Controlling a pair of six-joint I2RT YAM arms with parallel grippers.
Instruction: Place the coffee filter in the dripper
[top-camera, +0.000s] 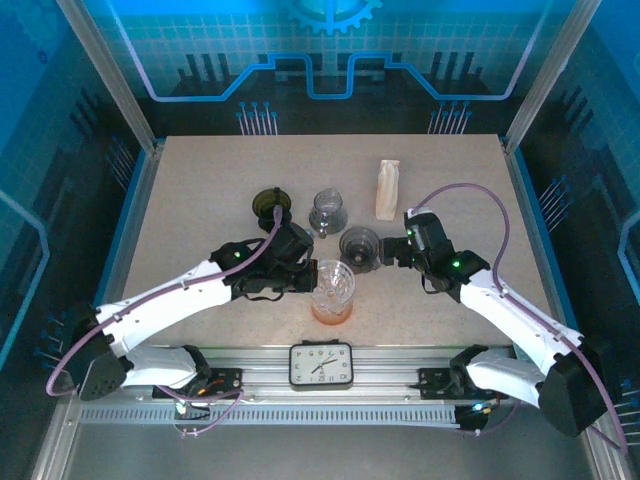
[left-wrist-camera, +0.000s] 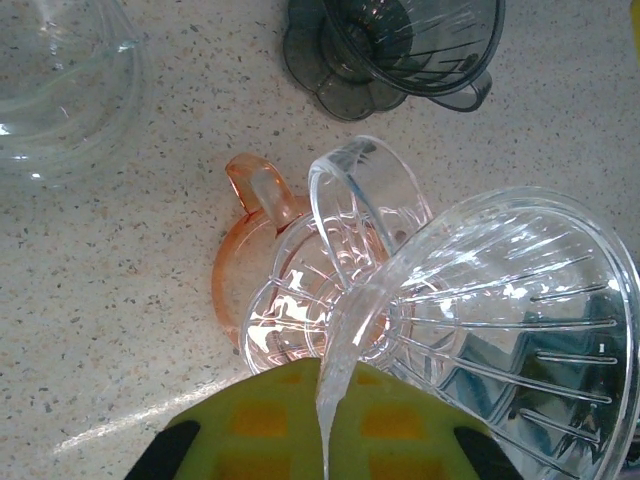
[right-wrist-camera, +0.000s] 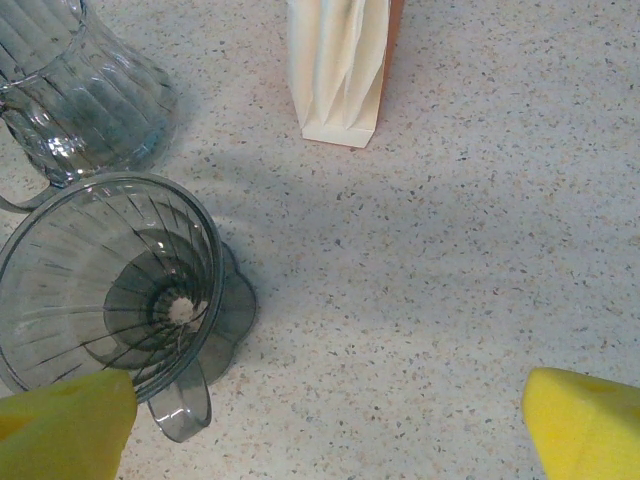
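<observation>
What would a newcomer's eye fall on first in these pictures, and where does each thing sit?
First comes the clear dripper, pinched by its rim in the left hand and tilted over an orange dripper at the front centre of the table. Next is the right hand, gaping open beside a smoky grey dripper, with the cream coffee filters just beyond it.

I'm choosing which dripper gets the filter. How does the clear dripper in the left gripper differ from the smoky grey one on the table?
The clear dripper is colourless; the grey dripper is smoke-tinted. The clear dripper hangs tilted, its rim pinched by the left gripper, above an orange dripper; the grey dripper stands upright on the table, ungripped. Both are empty ribbed cones.
</observation>
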